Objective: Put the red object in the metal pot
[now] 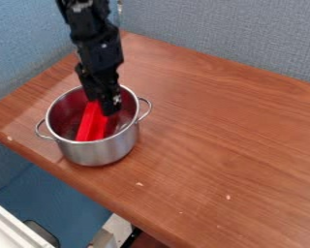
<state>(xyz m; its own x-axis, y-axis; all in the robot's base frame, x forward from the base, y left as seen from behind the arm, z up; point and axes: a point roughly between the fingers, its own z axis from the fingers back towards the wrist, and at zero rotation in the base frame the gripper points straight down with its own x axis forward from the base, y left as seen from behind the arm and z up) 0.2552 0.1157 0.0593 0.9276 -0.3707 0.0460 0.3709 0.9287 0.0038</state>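
The metal pot [80, 147] stands near the left front corner of the wooden table, shiny, with a small loop handle on each side. Inside it lies the red object [92, 120], a bright red long block leaning from the pot's floor up toward the far wall. My black gripper [106, 100] points straight down and reaches into the pot at the upper end of the red object. Its fingertips are dark against the pot's inside, so how wide the jaws stand, and whether they touch the block, does not show.
The brown wooden table [209, 126] stretches away to the right of the pot. Its front edge runs diagonally close below the pot. A blue textured wall [28, 39] stands behind and to the left.
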